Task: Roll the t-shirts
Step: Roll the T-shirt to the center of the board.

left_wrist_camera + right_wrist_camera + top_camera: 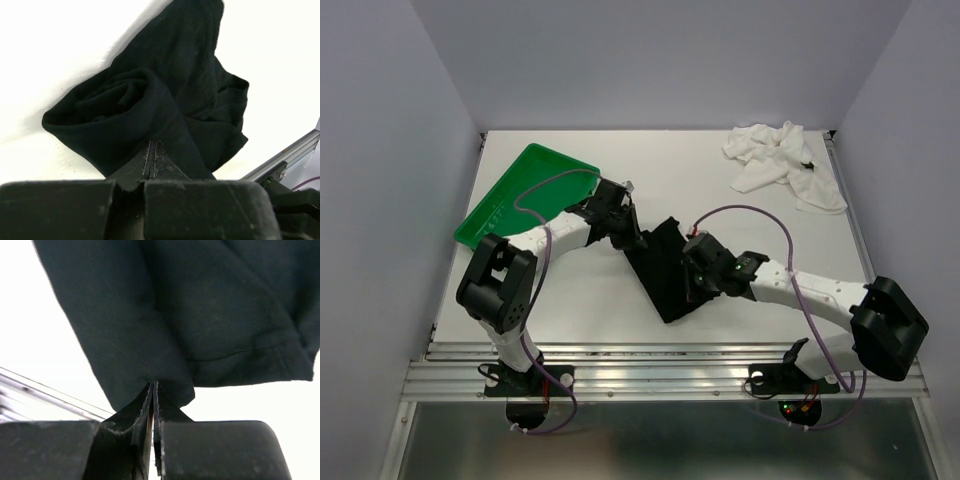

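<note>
A: Where's everything?
B: Black shirt (665,272) mid-tabletop (570,300), folded over. Left hand (152,146) and right hand (153,388) each pinch its cloth. White shirt (782,160) crumpled in the far right corner.
A: Tip?
B: Probably move both ends level, roll tight, no dragging.

A black shirt (665,275), loosely folded over, lies slantwise at centre, while a white shirt (782,160) sits crumpled in a heap at two o'clock.
</note>
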Robot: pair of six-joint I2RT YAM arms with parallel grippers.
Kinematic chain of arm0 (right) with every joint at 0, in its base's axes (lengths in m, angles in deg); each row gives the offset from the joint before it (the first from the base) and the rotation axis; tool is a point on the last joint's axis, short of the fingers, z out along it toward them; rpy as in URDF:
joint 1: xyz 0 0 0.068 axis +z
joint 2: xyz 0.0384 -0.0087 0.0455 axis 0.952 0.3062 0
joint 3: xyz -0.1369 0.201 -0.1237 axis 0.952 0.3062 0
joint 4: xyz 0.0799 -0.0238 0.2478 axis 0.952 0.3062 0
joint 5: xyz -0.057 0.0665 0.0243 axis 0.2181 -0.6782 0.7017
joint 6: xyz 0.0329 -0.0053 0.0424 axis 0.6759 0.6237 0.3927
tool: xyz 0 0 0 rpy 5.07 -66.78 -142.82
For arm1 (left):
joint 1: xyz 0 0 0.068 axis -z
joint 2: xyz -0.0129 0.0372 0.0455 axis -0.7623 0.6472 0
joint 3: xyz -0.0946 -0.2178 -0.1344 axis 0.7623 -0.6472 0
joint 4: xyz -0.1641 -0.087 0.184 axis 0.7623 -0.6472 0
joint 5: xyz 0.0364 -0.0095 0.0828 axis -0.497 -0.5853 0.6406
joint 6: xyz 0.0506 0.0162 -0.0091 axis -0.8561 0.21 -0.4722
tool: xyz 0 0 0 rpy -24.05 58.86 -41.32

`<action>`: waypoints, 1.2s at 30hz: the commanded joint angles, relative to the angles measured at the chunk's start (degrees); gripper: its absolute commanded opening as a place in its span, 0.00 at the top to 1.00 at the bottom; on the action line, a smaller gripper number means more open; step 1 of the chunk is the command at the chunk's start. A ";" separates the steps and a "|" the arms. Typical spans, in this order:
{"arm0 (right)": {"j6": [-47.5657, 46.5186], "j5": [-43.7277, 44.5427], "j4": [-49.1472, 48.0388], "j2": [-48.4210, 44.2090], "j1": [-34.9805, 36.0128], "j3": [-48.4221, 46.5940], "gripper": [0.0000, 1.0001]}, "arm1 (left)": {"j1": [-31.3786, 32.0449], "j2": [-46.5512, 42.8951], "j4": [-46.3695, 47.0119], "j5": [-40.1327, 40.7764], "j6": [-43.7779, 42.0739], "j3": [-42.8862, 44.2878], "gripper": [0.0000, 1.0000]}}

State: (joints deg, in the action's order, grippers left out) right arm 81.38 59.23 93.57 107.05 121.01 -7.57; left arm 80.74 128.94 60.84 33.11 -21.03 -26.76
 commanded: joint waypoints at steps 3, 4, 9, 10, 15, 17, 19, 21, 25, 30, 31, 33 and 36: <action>-1.67 4.61 4.01 -4.14 0.91 -8.06 0.92 | 0.04 -3.95 -3.28 3.46 -1.64 3.96 1.00; -1.59 5.49 3.92 -3.71 0.91 -8.51 0.91 | -0.13 -3.69 -3.37 3.73 -1.64 4.23 1.00; -0.88 6.73 2.61 1.30 0.91 -11.14 0.91 | -0.31 -1.50 -3.90 5.84 -1.91 4.58 1.00; -0.79 6.47 1.99 2.00 0.91 -11.41 0.91 | -0.39 -1.23 -3.81 6.02 -1.91 4.49 1.00; -0.01 5.23 -1.96 8.15 0.91 -10.89 0.91 | -0.48 1.84 -2.15 6.98 -1.91 3.88 1.00; 0.78 6.28 -2.49 10.96 0.91 -10.01 0.91 | -0.66 3.60 -1.44 7.16 -1.99 3.96 1.00; 1.75 7.60 -1.97 12.81 0.91 -8.60 0.91 | -0.66 4.75 -1.26 7.25 -2.26 4.14 1.00; 2.89 9.80 -0.31 15.27 0.91 -8.16 0.92 | -0.75 6.24 -0.74 7.25 -2.70 4.05 1.00; 3.16 10.42 0.23 14.32 0.91 -6.40 0.92 | -0.92 8.61 -1.44 6.99 -3.93 4.84 1.00; 0.44 12.70 4.60 7.03 2.04 -8.68 0.90 | -1.71 5.11 -4.85 7.95 -5.24 7.91 1.00; 0.26 13.57 6.10 6.15 2.05 -9.73 0.89 | -1.89 4.06 -5.82 8.39 -5.51 8.88 1.00; -0.18 17.09 11.18 4.48 4.23 -13.33 0.88 | -2.15 0.81 -9.68 10.41 -6.56 13.00 1.00; -0.44 21.22 15.94 3.69 6.44 -17.11 0.82 | -2.50 -2.88 -14.16 12.25 -7.53 17.92 1.00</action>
State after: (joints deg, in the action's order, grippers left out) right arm 82.21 73.44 102.00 112.97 124.97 -19.33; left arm 79.21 134.74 52.66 40.80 -25.42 -16.27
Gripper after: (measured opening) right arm 0.160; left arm 0.019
